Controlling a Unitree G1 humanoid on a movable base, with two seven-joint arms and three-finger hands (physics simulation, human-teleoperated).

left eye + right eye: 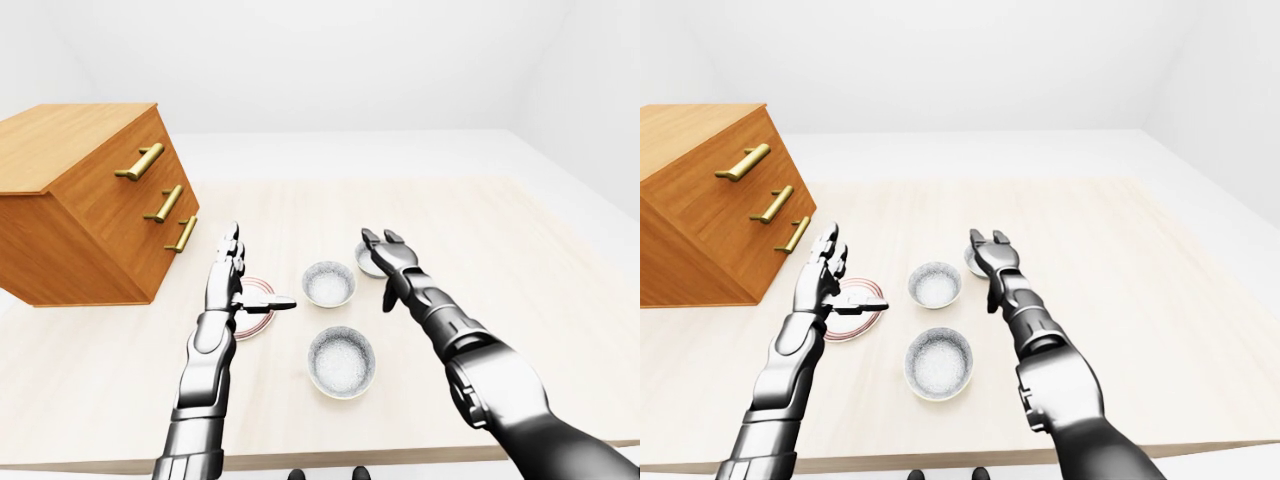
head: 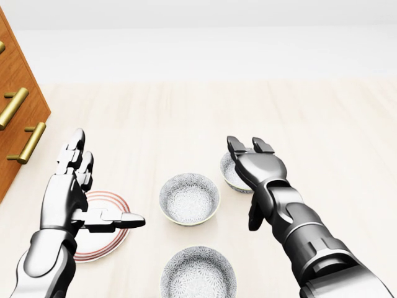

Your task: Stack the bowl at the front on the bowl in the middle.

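Observation:
Three patterned grey-white bowls stand on the pale wooden table. One bowl [image 2: 198, 273] is lowest in the head view, a second bowl [image 2: 189, 198] sits just above it in the middle, and a third bowl [image 2: 232, 177] lies up and to the right, half hidden by my right hand. My right hand [image 2: 251, 180] hovers over that third bowl with its fingers spread, open and holding nothing. My left hand [image 2: 102, 186] is open too, palm facing inward, above a red-ringed plate [image 2: 108, 239] to the left of the bowls.
A wooden drawer cabinet [image 1: 90, 200] with brass handles stands on the table's left side. The table's near edge [image 1: 400, 455] runs along the bottom of the left-eye view. Bare tabletop [image 1: 540, 260] stretches to the right of the bowls.

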